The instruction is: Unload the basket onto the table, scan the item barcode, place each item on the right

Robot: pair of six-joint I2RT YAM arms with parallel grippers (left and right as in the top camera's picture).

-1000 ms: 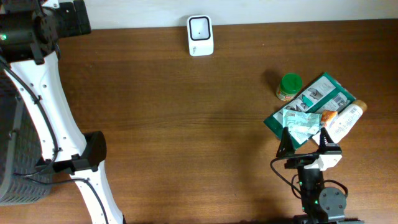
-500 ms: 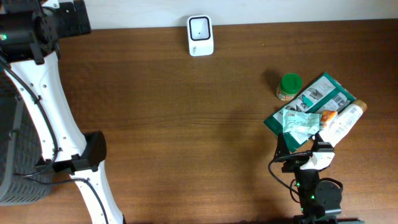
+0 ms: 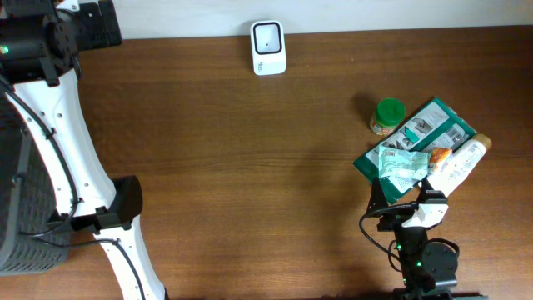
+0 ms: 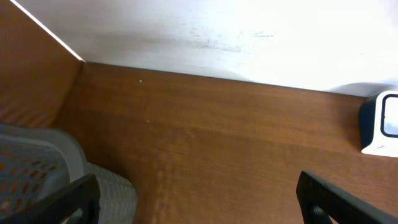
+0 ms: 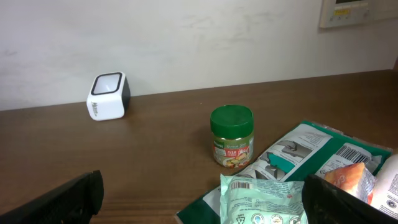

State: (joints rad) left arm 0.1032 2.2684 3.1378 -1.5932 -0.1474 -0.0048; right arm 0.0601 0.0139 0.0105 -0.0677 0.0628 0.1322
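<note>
Several items lie at the table's right: a light green packet point(image 3: 401, 162) with a barcode on top of a dark green pouch point(image 3: 433, 129), a white bottle point(image 3: 460, 162) with an orange pack, and a green-lidded jar point(image 3: 388, 115). The white barcode scanner point(image 3: 268, 47) stands at the back edge. My right gripper point(image 3: 402, 198) is open just in front of the packet point(image 5: 264, 202), nothing between its fingers point(image 5: 65, 199); in its own view its midpoint point(image 5: 205, 205) sits left of the packet. My left gripper point(image 4: 199, 205) is open and empty at the far left corner, with the scanner point(image 4: 382, 121) to its right.
A grey mesh basket point(image 3: 17, 208) stands on the table's left side, also seen below my left gripper as a pale basket point(image 4: 37, 171). The white wall runs along the table's back edge. The jar point(image 5: 232, 135) stands upright between the scanner point(image 5: 109, 96) and the pouch point(image 5: 311, 152).
My right gripper shifted slightly toward the front edge and turned a little between the earliest frame and half a second ago, then stayed still. The left arm has not moved.
</note>
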